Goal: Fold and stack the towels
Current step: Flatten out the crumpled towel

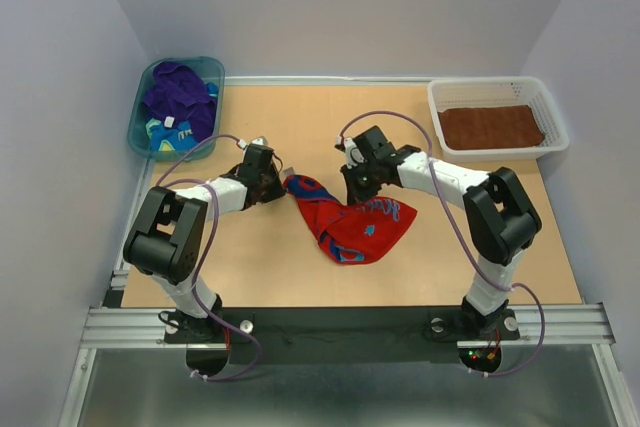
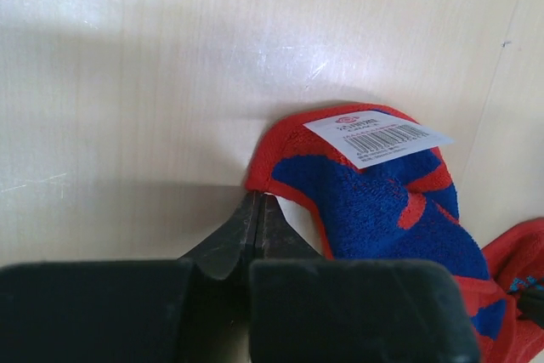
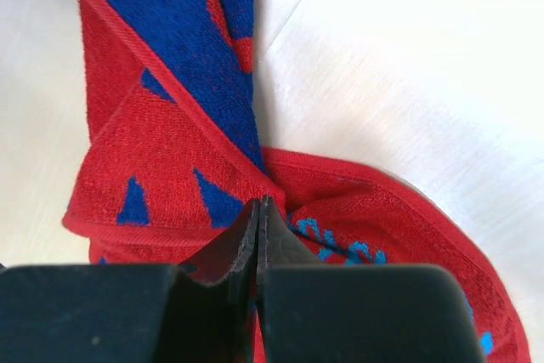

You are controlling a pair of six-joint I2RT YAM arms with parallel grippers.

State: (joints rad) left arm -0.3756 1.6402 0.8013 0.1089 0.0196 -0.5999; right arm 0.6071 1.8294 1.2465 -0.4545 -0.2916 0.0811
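A red towel with blue marks (image 1: 352,224) lies crumpled at the middle of the table. My left gripper (image 1: 277,185) is at its left corner. In the left wrist view the jaws (image 2: 257,199) are shut, pinching the red hem of the towel (image 2: 382,201) by its white label (image 2: 376,134). My right gripper (image 1: 356,190) is at the towel's upper edge. In the right wrist view the jaws (image 3: 259,205) are shut on a gathered fold of the towel (image 3: 161,150). A brown towel (image 1: 492,127) lies flat in the white basket. A purple towel (image 1: 178,92) and a teal-and-yellow one (image 1: 160,133) sit in the tub. No yellow towel shows.
The white mesh basket (image 1: 437,107) stands at the back right. The teal plastic tub (image 1: 137,117) stands at the back left, over the table's edge. Bare wooden table (image 1: 270,257) lies in front of the red towel.
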